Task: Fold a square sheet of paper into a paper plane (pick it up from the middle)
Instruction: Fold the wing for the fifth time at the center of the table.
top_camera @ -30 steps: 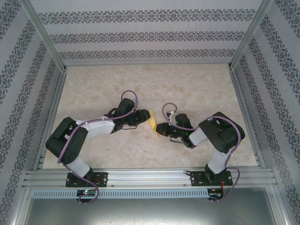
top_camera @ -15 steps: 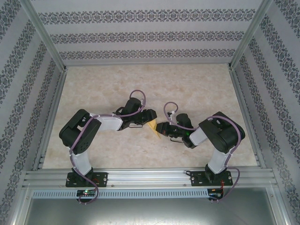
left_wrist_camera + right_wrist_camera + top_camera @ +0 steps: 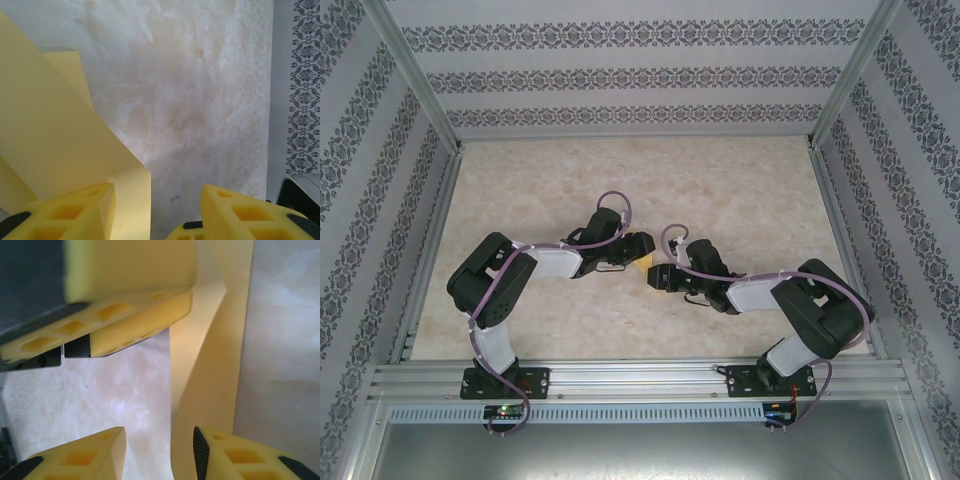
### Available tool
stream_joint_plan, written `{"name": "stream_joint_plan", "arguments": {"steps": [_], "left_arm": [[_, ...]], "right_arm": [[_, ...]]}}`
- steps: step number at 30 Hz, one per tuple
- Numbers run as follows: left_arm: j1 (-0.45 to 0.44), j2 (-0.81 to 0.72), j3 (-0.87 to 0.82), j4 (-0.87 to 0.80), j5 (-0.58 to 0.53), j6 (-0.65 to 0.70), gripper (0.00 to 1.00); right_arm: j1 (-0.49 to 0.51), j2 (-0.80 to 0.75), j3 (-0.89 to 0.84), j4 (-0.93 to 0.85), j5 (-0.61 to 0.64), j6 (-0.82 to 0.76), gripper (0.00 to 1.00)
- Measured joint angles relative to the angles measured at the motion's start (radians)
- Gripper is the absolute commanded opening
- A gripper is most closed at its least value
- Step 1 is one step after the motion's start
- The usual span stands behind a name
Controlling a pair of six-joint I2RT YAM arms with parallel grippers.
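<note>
The yellow sheet of paper lies on the table between the two grippers and is mostly covered by them. In the left wrist view the paper shows folded layers with sharp creases. Its edge reaches in beside the left finger of my left gripper, which is open with bare table in the gap. My right gripper is open too. A raised strip of the paper runs into its gap, close to the right finger. The left gripper's fingers sit just ahead of it. From above, the left gripper and right gripper nearly meet.
The beige marbled table is bounded by aluminium rails and patterned walls. Both arms bend inward toward the table's centre, and the right arm's elbow stands near the right rail.
My right gripper has gone from shut to open, letting go of the paper, and its elbow has swung out to the right. The left arm moved right early on, then held still.
</note>
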Motion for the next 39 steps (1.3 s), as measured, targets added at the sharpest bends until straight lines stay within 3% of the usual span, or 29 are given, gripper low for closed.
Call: {"name": "stream_joint_plan", "arguments": {"steps": [9,23,35,39], "left_arm": [[0.000,0.000,0.000,0.007,0.000,0.000,0.49],[0.000,0.011,0.000,0.023,0.000,-0.005,0.49],[0.000,0.011,0.000,0.026,0.000,-0.012,0.49],[0.000,0.011,0.000,0.026,0.000,-0.012,0.49]], "right_arm": [[0.130,-0.047,0.027,-0.132,0.282,-0.268,0.51],[0.150,0.054,0.087,-0.134,0.346,-0.401,0.46],[0.145,0.064,0.086,-0.092,0.340,-0.404,0.18],[0.119,0.064,0.076,-0.067,0.294,-0.368,0.05]]}}
